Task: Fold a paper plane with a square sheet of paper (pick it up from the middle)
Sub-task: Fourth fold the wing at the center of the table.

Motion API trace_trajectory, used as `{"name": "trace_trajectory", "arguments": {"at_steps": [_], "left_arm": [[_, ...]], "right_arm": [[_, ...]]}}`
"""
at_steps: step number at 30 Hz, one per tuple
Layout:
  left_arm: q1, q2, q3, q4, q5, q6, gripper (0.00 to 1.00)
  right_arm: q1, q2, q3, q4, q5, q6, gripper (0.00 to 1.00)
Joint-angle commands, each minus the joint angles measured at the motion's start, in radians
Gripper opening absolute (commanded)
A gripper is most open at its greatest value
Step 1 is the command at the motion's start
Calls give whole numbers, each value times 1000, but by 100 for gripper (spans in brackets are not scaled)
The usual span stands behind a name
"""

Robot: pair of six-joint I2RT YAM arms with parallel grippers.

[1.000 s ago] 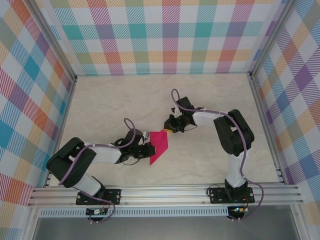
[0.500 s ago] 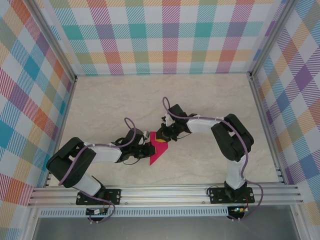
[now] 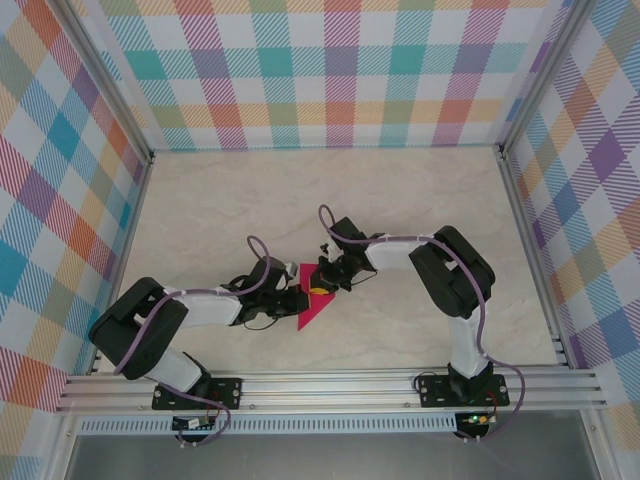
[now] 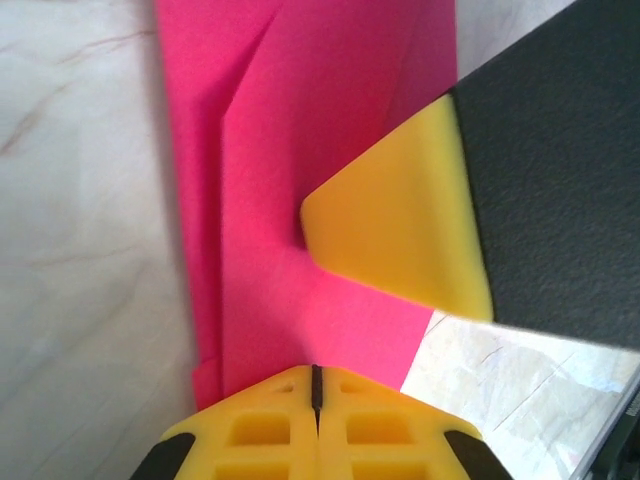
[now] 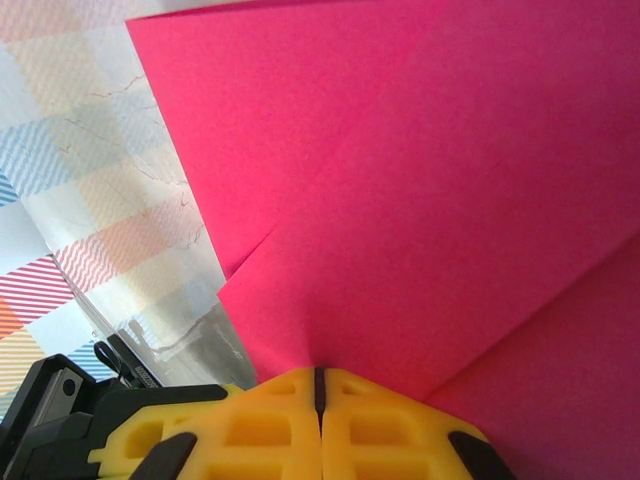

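The right gripper (image 3: 320,288) has moved in from upper right onto the folded square sheet of paper (image 3: 314,311) at frame centre, closed, pressing it. The left gripper (image 3: 300,299), closed too, pins its left edge: likely creasing.

The square sheet of paper (image 4: 330,100) is matt and creased; the table (image 4: 80,250) looks smooth, marble-patterned and slightly glossy.

A robot lab cell: plaid-papered walls (image 3: 340,80), aluminium rail frame (image 3: 330,385), marble-look tabletop (image 3: 230,200)
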Motion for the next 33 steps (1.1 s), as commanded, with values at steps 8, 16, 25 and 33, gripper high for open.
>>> {"name": "trace_trajectory", "arguments": {"at_steps": [8,16,25,33], "left_arm": [[-2,-295,-30,-208,47,-120,20],[1,-171,-52,-30,66,-204,20],[1,-35,-125,73,93,-231,17],[1,-174,-218,-67,54,-200,19]], "right_arm": [[5,40,-44,-14,82,1,5],[5,45,-43,-13,78,1,5],[5,54,-37,-24,75,-3,5],[5,62,-37,-34,81,-10,5]]}}
